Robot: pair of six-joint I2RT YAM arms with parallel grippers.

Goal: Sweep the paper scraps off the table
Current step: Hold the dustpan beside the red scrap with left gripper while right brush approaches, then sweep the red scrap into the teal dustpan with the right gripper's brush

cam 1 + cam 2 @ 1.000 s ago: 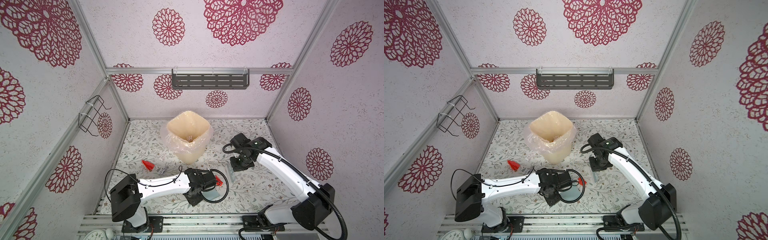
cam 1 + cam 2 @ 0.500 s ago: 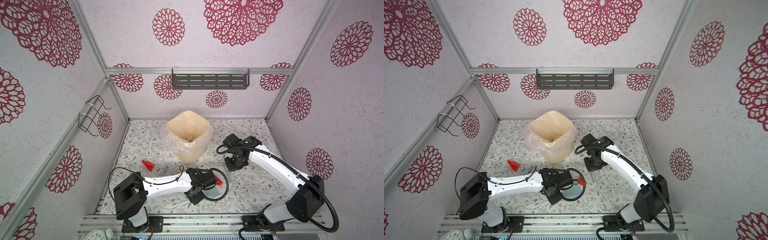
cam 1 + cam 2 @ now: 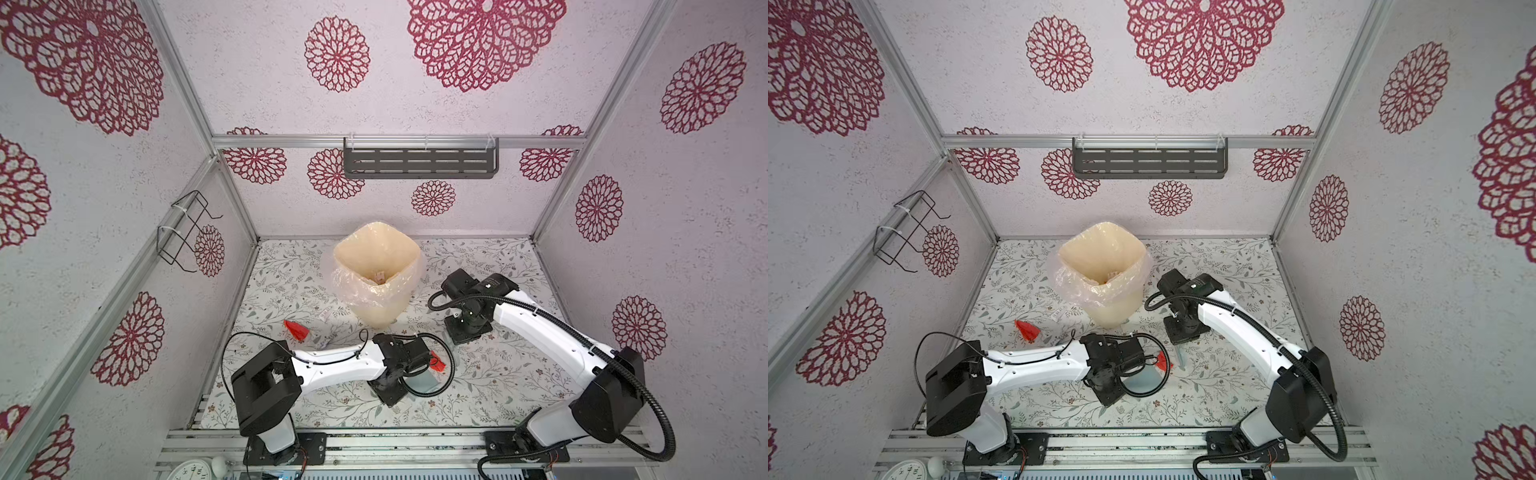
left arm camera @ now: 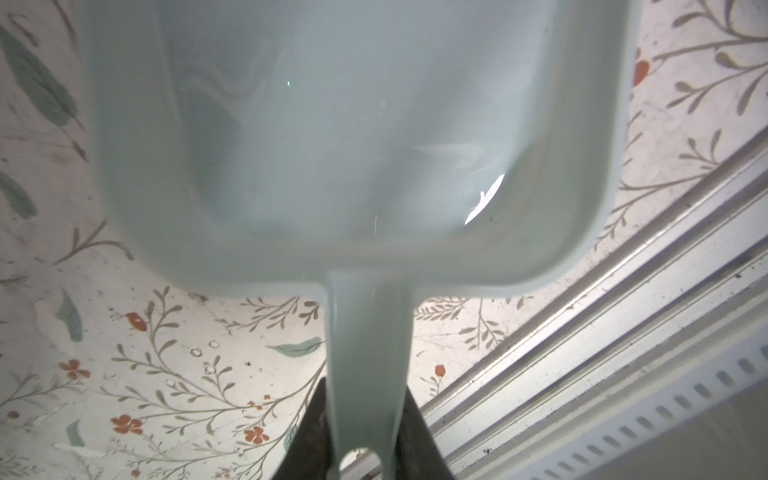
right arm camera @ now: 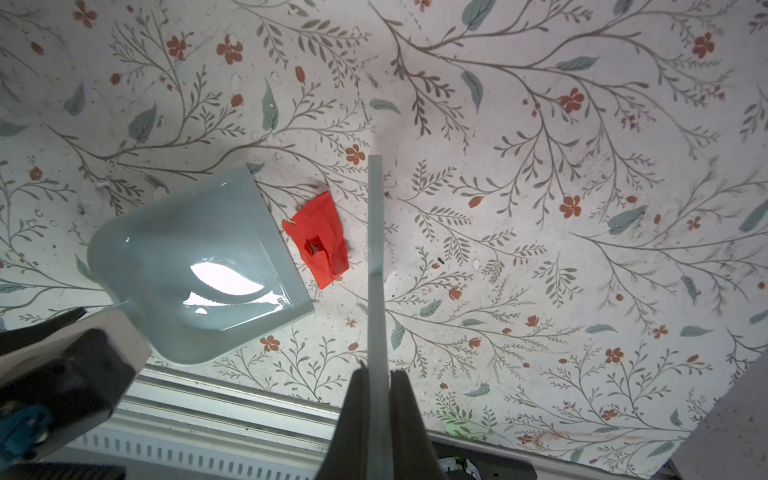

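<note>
A pale blue dustpan [image 5: 199,266] lies on the table [image 3: 498,374] near the front, and my left gripper [image 4: 365,436] is shut on its handle. A crumpled red paper scrap [image 5: 318,239] lies on the table right at the pan's open lip, also seen in both top views [image 3: 436,360] [image 3: 1162,361]. My right gripper [image 5: 378,382] is shut on the thin pale brush [image 5: 375,216], which stands just on the far side of that scrap from the pan. Another red scrap [image 3: 296,329] and a white scrap [image 3: 328,313] lie to the left of the bin.
A cream bin [image 3: 376,270] lined with a clear bag stands at the middle back of the table, close to my right arm. The metal rail [image 5: 232,399] runs along the table's front edge. Walls close in on three sides.
My right arm has swung left with the brush, closer to the red scrap by the dustpan. The left arm's elbow has shifted slightly while the dustpan stays in place.
</note>
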